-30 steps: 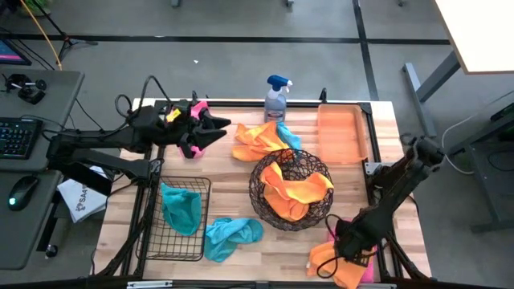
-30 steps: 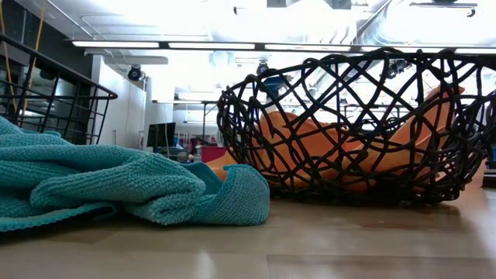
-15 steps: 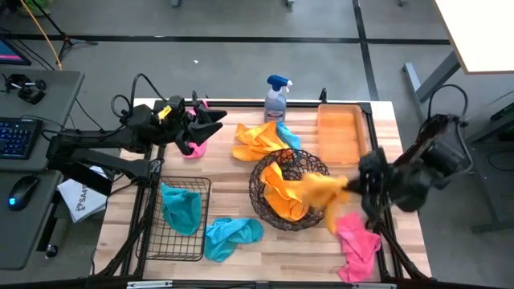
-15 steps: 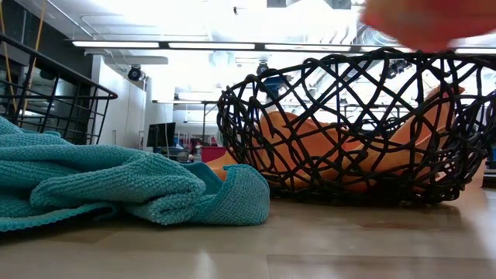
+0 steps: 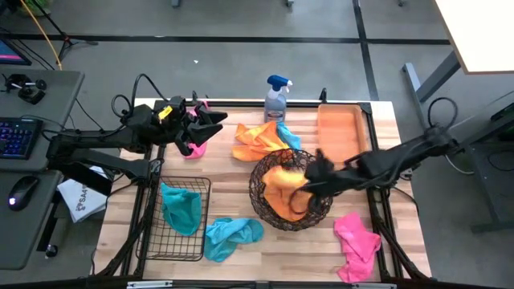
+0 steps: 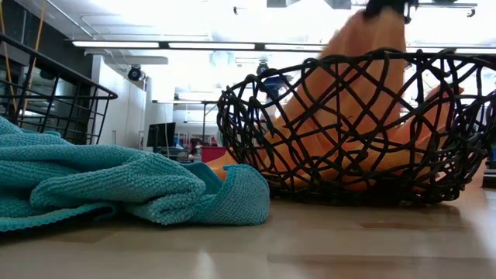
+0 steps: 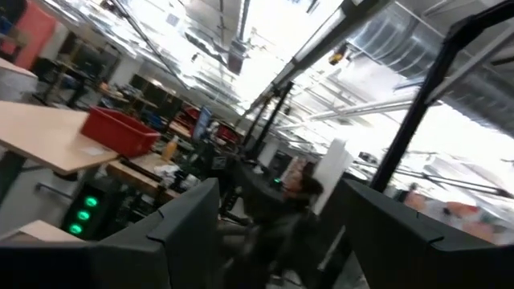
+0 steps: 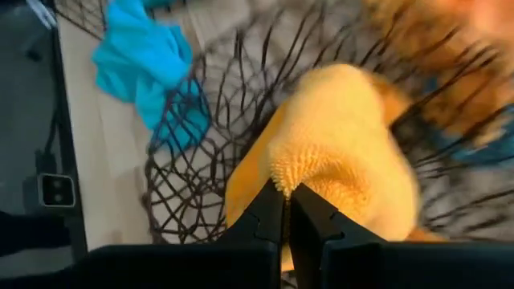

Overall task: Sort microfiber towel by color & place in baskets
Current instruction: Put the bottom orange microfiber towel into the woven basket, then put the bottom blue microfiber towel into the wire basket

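Right end effector (image 5: 315, 175): clenched on orange towel (image 8: 345, 152) — arm stretched low over round woven basket (image 5: 265, 210).
Left end effector (image 5: 210, 124): fingers spread — poised above pink towel (image 5: 193, 148).

R pincer (image 5: 315, 178) over round basket (image 5: 261, 197)

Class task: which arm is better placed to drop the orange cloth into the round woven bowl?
Right. The right claw is shut on the orange-yellow microfiber cloth directly over the round dark woven-wire bowl basket.

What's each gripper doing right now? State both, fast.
Left gripper: open, empty, above the pink towel.
Right gripper: shut on the orange towel, over the round basket.
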`<state>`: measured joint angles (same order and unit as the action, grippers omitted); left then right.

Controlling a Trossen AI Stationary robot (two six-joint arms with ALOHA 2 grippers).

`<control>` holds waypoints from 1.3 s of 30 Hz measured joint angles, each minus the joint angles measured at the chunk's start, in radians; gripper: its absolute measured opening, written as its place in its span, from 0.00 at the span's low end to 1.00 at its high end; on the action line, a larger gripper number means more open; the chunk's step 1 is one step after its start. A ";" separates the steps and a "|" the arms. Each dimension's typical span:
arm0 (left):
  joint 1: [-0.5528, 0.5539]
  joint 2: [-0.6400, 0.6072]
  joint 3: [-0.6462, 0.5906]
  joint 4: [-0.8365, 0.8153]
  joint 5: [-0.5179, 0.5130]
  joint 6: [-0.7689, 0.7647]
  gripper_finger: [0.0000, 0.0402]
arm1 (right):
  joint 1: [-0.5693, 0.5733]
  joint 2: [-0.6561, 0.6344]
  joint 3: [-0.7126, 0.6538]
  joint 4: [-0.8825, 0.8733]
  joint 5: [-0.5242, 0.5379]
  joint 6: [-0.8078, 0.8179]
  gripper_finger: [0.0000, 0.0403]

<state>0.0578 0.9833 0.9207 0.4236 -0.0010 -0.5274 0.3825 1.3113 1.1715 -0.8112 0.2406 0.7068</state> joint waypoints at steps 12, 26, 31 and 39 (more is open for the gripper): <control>-0.005 0.000 0.000 -0.017 0.094 -0.068 0.61 | -0.091 0.091 -0.062 0.197 -0.115 0.027 0.34; -0.148 0.119 0.076 -0.418 0.071 -0.043 0.60 | -0.090 0.090 0.228 -0.310 -0.120 -0.097 0.84; -0.277 0.354 0.378 -1.162 0.097 0.016 0.59 | -0.075 0.090 0.230 -0.401 -0.113 -0.079 0.84; -0.459 0.652 0.500 -1.392 0.087 0.008 0.58 | -0.073 0.090 0.230 -0.467 -0.092 -0.087 0.84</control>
<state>-0.4008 1.6348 1.4206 -0.9682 0.0865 -0.5198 0.3099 1.4014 1.4017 -1.2778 0.1482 0.6199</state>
